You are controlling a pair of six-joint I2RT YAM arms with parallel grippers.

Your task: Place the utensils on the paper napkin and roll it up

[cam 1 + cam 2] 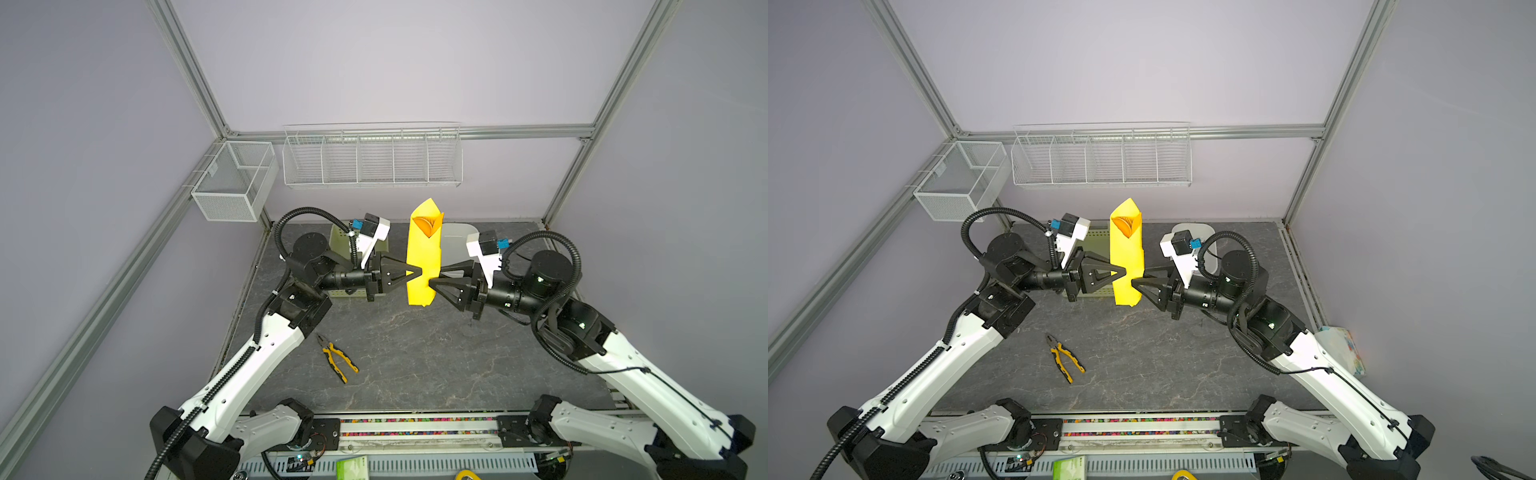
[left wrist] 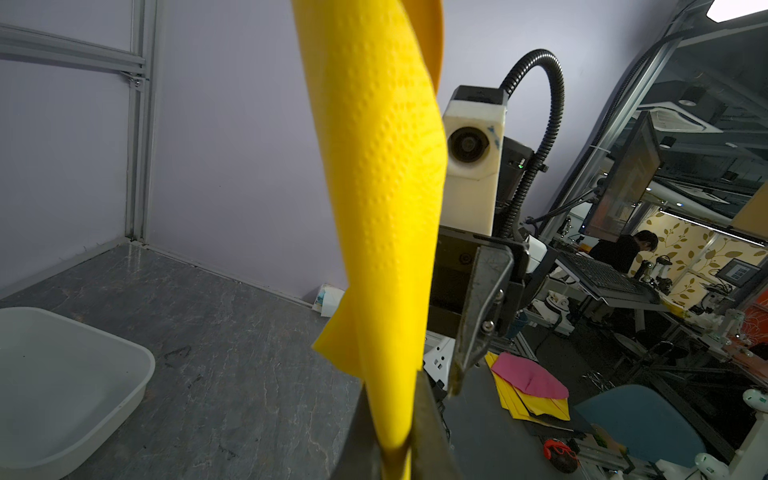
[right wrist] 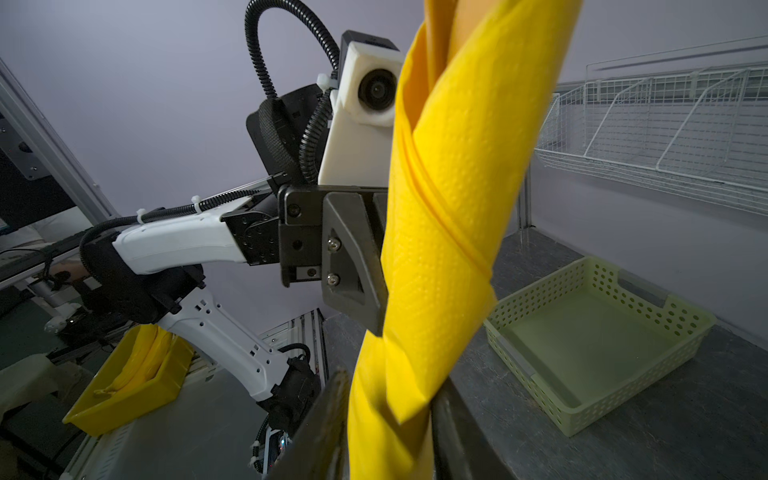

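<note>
Top views both show a job that looks almost done. The yellow napkin (image 1: 423, 257) is wound into a tight tube. It stands upright in the air, clear of the dark stone-patterned worktop (image 1: 415, 353), caught between the two hands. Above both hands, the orange bowl of a spoon (image 1: 424, 225) peeks from the tube's open upper end. The second utensil cannot be seen; it may be hidden inside. No utensil lies loose on the worktop. Judging from this, the laying out and rolling are finished. What probably remains is to tidy the loose flap near the lower end and set the roll down.

The left hand (image 1: 416, 272) is clamped tight on the roll's side at about mid-height. Its wrist view shows the paper squeezed between the fingers (image 2: 432, 436). The right hand (image 1: 434, 277) comes from the opposite side, slightly lower, jaws partly apart with the roll between them. In the right wrist view both fingers appear to press the paper, so it seems to hold the roll too.

Both arms rise from the near edge and turn their wrists inward, so the hands lie level and point at each other. Pliers (image 1: 338, 359) lie on the worktop, nearer than the left hand. A pale green basket (image 3: 598, 345) sits beneath the left hand, and a white tub (image 2: 62, 374) sits behind the right hand.
</note>
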